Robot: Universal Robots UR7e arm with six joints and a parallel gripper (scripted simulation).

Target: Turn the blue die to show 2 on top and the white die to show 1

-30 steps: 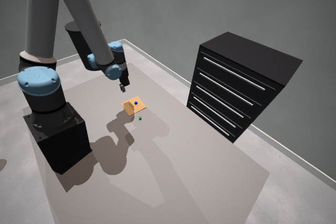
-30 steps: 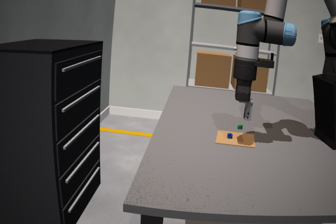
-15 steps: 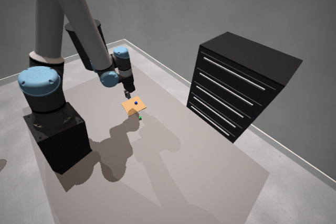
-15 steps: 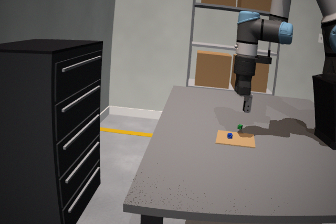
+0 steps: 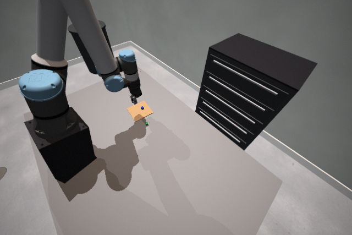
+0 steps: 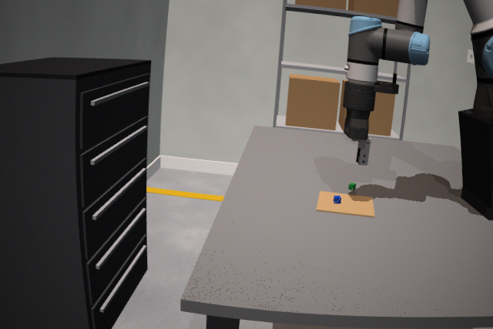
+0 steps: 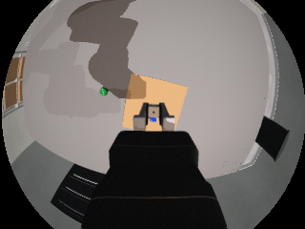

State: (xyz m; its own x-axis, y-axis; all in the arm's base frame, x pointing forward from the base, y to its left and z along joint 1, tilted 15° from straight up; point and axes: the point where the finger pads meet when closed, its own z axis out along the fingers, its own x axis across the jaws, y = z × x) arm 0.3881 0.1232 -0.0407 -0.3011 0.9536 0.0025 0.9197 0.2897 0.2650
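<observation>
The white die sits pinched between my two fingers, a small pale cube seen only in my wrist view, its faces too small to read. My gripper is closed on it and hangs in the air above the table, pointing straight down, over the area of the orange mat. The blue die lies on the mat, away from its edges; I cannot tell which number faces up. The green die rests on the grey table just beside one edge of the mat, off it, apart from the blue die. The mat lies flat, partly under my arm's shadow. My black pedestal stands at one end of the table. A black drawer cabinet stands on the floor beside the table, and a shelf rack holding cardboard boxes stands by the far wall.
</observation>
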